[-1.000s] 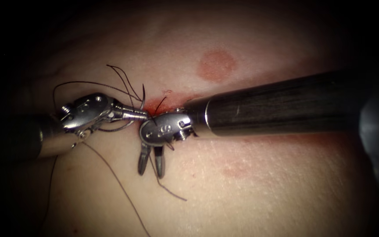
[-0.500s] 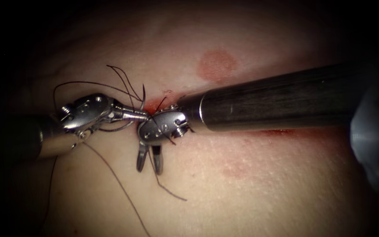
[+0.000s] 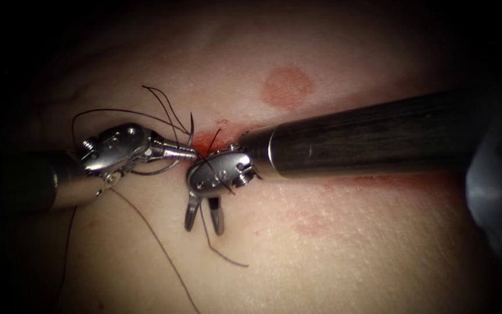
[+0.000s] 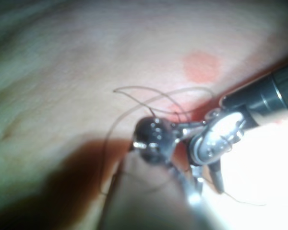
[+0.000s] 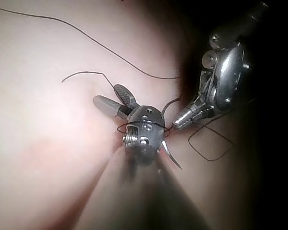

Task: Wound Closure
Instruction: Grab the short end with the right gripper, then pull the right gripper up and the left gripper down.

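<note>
Where the tissue (image 3: 350, 256) is lit in the endoscope view, a round red mark (image 3: 286, 86) is seen above the right arm's dark shaft, which is laid across from the right. The right tool (image 3: 204, 228) is bent sharply down at its wrist, so that its jaws are pointed towards the lower edge. They are parted in a narrow V and nothing is held by them; one strand of the thread (image 3: 152, 238) is passed loosely between them, and another strand is laid across the wrist.

The left tool (image 3: 188, 153) is brought in from the left, nearly level, with its tip just beside the right tool's wrist at the cut (image 3: 209, 138). Its jaws are pressed together, and the thread appears to be gripped at their tip. Loops of thread are spread above and below this tool.

The needle (image 3: 190, 125) is seen as a dark curve standing just above the left tool's tip, at the left end of the cut. In the right wrist view it is shown as a bright, pointed sliver (image 5: 172, 155) beside the right tool's wrist. Whether it is in the tissue cannot be told. Red fluid (image 3: 201, 142) is gathered at the cut.
</note>
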You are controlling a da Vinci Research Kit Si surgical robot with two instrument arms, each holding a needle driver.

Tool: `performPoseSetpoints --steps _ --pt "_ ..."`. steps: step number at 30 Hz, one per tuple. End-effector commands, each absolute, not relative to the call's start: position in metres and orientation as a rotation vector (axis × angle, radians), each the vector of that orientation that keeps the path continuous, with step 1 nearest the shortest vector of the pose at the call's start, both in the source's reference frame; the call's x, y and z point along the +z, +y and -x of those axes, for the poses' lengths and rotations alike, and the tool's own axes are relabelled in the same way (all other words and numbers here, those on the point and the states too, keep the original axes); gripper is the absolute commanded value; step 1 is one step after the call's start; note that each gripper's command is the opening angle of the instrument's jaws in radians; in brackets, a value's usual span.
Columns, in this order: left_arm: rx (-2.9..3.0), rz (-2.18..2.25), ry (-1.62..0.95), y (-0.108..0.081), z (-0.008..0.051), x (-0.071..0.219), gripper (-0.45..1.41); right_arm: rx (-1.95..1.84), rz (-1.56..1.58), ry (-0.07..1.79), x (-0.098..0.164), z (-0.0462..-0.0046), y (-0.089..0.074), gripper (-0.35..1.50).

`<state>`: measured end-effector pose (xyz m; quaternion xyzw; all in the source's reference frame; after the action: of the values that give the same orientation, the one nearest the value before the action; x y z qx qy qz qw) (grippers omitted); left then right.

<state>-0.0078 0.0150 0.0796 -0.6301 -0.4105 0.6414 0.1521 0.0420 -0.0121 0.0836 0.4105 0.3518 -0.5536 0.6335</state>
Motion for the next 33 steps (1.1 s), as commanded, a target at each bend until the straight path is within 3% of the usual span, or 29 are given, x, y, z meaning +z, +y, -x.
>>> performPoseSetpoints --steps 1,2,3,22,33 --pt "1.839 1.809 -1.181 0.015 0.0083 0.08 -0.35 -1.272 -0.936 0.796 0.084 -0.0426 -0.013 -0.05" --pt "1.839 1.809 -1.182 0.015 0.0083 0.08 -0.35 -1.276 -0.937 0.788 0.084 -0.0427 -0.013 -0.32" --pt "1.839 1.809 -1.182 0.015 0.0083 0.08 -0.35 -1.289 -0.926 0.771 0.084 -0.0428 -0.013 -0.35" --pt "1.84 1.811 -1.187 0.015 0.0079 0.08 -0.35 -0.85 -0.753 1.108 0.082 -0.0418 -0.007 -0.35" --pt "1.842 1.809 -1.184 0.014 0.0072 0.08 -0.35 -0.543 -0.677 1.145 0.082 -0.0399 -0.002 -0.35"
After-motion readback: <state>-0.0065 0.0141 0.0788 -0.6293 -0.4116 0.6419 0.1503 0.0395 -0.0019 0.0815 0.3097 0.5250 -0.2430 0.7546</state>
